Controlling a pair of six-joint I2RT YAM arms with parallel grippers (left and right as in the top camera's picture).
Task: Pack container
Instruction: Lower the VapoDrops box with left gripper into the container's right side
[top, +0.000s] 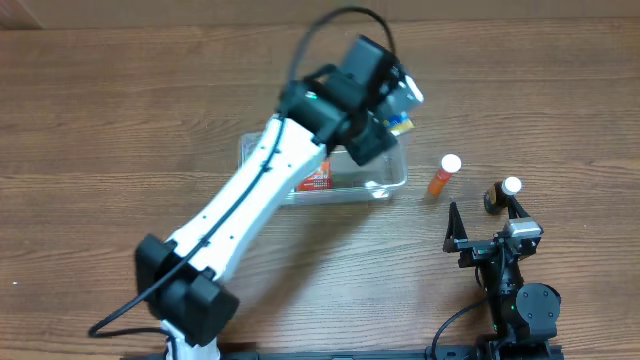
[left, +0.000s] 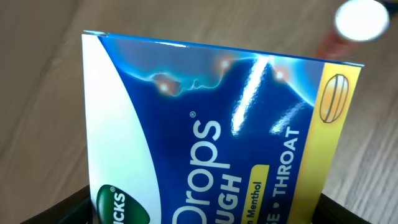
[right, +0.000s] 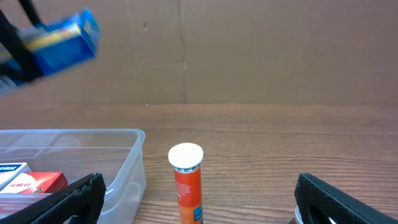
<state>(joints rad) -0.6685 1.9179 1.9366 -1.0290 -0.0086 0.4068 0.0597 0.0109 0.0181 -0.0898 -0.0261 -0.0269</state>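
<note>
The clear container sits near the middle of the desk, a red-and-white box lying inside it. Over its far right corner the left gripper holds a blue cough-drop box in the air, its jaws clamped on the box's sides. Just off the container's right end stands an orange tube with a white cap. Nearer the desk's right edge a dark bottle stands by the right gripper — jaws wide, holding nothing.

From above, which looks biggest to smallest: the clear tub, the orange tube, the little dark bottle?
Largest: the clear tub, partly under the left arm.
Next: the orange tube.
Smallest: the dark bottle.
</note>
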